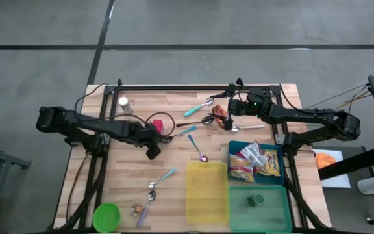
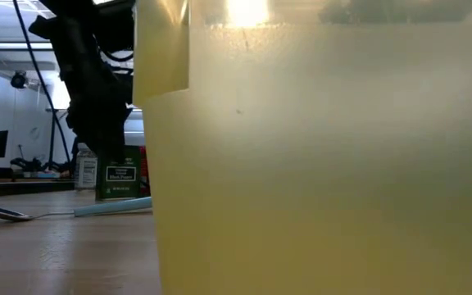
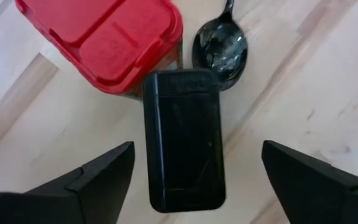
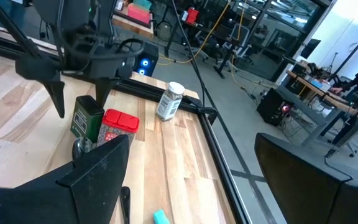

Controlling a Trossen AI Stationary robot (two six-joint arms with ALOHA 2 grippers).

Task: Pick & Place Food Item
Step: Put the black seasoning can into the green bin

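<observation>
A green tin with a black lid (image 3: pixel 184 140) stands upright on the wooden table, next to a red-lidded container (image 3: pixel 101 38) and a black spoon (image 3: pixel 220 48). My left gripper (image 3: pixel 191 180) hangs open just above the tin, pointing steeply down, one finger on either side of the lid without touching it. The right wrist view shows the same tin (image 4: pixel 84 119), red-lidded container (image 4: pixel 118 126) and left gripper (image 4: pixel 79 102) from the side. My right gripper (image 4: pixel 197 174) is open near the table's far right, held level above the table (image 1: pixel 229 120), with nothing between its fingers.
A white bottle (image 1: pixel 123 104) stands at the far left. Several spoons (image 1: pixel 200 104) lie about the middle. A yellow bin (image 1: pixel 206 192), a teal bin with snack packets (image 1: pixel 234 148) and a green bin (image 1: pixel 284 211) stand at the near right. A green bowl (image 1: pixel 106 216) sits at the near left.
</observation>
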